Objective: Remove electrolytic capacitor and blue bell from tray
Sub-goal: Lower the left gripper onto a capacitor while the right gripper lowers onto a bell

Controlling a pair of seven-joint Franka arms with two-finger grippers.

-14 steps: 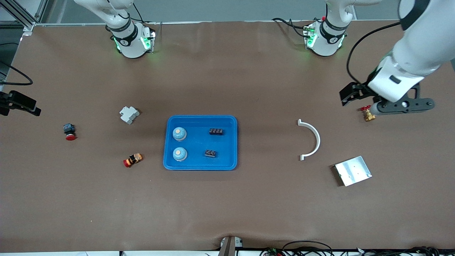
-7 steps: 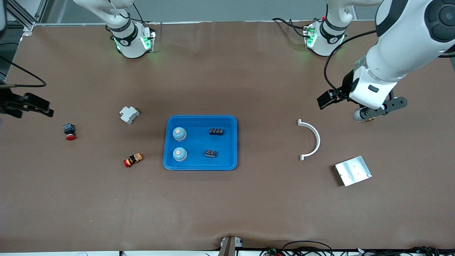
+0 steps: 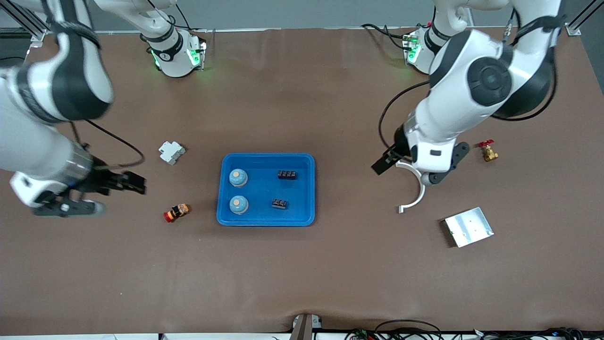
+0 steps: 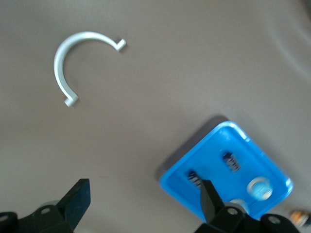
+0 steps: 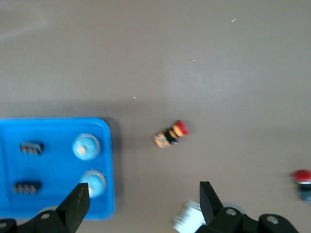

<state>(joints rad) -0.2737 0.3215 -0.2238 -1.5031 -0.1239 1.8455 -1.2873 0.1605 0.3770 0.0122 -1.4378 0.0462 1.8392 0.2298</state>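
Tray [image 3: 266, 219] sits mid-table. Inside: two blue bells, one [image 3: 238, 177] at the tray's 10 o'clock, the other [image 3: 238, 204] at 8 o'clock; two small black ribbed blocks, one [image 3: 287, 174] at 1 o'clock, the other [image 3: 279, 203] at 5 o'clock. Presumably these blocks are what the task calls capacitors; no cylindrical can is visible.

Handling judgement: bells look rigid, light, dome-shaped and probably slick. Grip low across the base, not on the curved cap. Blocks look light, stiff and low; pinch across the short sides, fingers close to the tray floor.

Left gripper [image 3: 383, 164], fingers spread, nothing held, hangs over the white curved clip [image 3: 419, 182] at the tray's 3 o'clock. Right gripper [image 3: 134, 183], fingers spread, nothing held, hangs over bare table at 9 o'clock, near the red-capped yellow part [image 3: 176, 212].
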